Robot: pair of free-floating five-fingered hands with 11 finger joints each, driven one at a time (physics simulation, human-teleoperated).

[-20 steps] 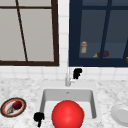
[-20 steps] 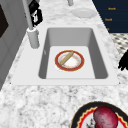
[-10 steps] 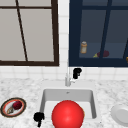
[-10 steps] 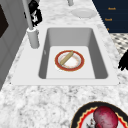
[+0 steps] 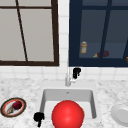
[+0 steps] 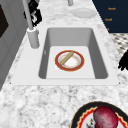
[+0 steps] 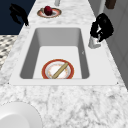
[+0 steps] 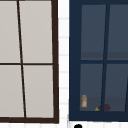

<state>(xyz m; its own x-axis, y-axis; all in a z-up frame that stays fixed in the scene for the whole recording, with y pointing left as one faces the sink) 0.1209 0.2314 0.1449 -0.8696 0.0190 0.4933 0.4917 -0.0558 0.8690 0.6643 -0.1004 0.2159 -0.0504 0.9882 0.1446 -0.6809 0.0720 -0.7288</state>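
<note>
A red-rimmed bowl point(image 6: 69, 60) lies in the white sink point(image 6: 98, 53) with a wooden stick point(image 7: 60, 70) across it; from the front a red ball hides most of the bowl. My right hand point(image 5: 76, 72) hovers at the faucet point(image 5: 67, 79), fingers curled, just right of its base; it also shows in the left side view point(image 6: 33, 13) and the right side view point(image 7: 101, 26). I cannot see whether it touches the faucet point(image 7: 94, 42). My left hand point(image 5: 38, 117) hangs with relaxed fingers off the sink's front left corner, beyond the counter edge point(image 7: 18, 13), point(image 6: 123, 61).
A dark-rimmed plate point(image 5: 13, 107) with a red fruit point(image 6: 105, 118) sits on the marble counter left of the sink. A white plate point(image 5: 121, 114) sits to the sink's right. Behind the dark window stand a small bottle point(image 5: 83, 47) and a reddish item point(image 5: 104, 53).
</note>
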